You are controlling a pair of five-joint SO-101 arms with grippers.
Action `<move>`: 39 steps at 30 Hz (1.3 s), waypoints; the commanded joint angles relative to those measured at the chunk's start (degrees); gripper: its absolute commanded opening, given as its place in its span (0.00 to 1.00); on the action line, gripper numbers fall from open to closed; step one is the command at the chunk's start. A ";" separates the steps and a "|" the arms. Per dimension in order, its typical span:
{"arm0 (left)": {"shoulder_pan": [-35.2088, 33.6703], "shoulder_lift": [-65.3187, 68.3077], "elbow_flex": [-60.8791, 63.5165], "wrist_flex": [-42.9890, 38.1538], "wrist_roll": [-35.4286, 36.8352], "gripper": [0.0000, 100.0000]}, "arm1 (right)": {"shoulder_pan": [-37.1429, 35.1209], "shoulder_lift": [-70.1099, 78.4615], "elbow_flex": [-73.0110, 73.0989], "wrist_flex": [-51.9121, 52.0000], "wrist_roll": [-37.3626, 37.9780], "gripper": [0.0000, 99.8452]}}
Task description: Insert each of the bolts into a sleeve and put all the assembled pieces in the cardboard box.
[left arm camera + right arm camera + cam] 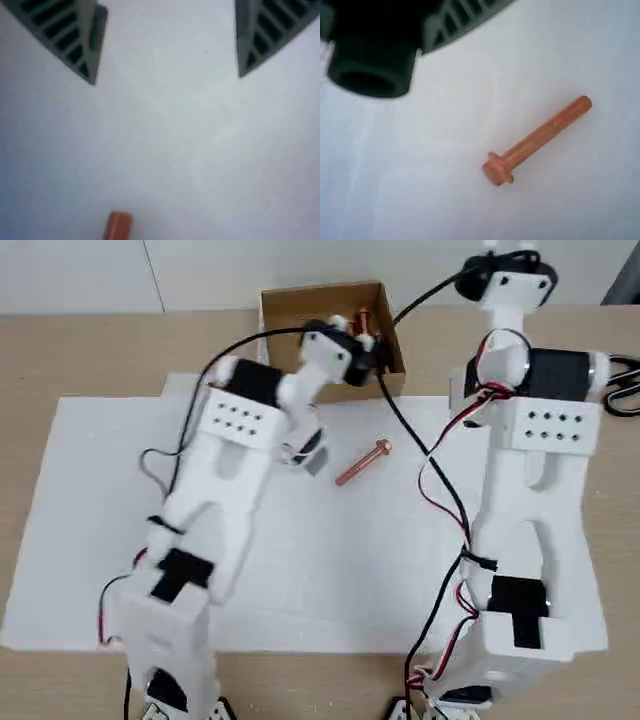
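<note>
bolt (535,140): copper-coloured metal with a smooth round shank and a flanged head. It lies flat on the sheet, about midway across and just on the near side of the box (320,290), head toward the far right (362,462).
sleeve (370,70): matte black, a short hollow tube with a round open end. It is held above the sheet, apart from the bolt.
left gripper (166,77): the grey, ribbed, wedge-shaped fingers (75,40) are spread wide with nothing between them. It is low over bare sheet, the bolt's blunt tip (117,225) nearby.
right gripper (405,35): dark body with one grey ribbed finger showing, clasped on the sleeve.
box: brown cardboard, square and open-topped, at the sheet's far edge.
second bolt (362,322): a copper shank showing inside the box, partly hidden.
sheet (330,570): white, matte, a flat rectangle.
table (100,350): pale, smooth, wood-toned.
</note>
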 commanded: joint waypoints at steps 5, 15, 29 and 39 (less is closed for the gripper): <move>1.85 18.37 -23.16 0.97 4.04 0.17 | 2.59 -3.30 -0.26 0.40 0.44 0.00; 6.95 31.82 -40.22 0.70 4.48 0.17 | 2.42 -3.03 -0.26 0.48 0.18 0.00; 8.00 39.30 -44.44 -8.26 4.57 0.17 | 2.51 -3.30 3.34 0.22 0.09 0.00; 8.00 43.08 -44.44 -10.37 4.66 0.17 | 2.51 -3.30 3.34 0.22 0.09 0.00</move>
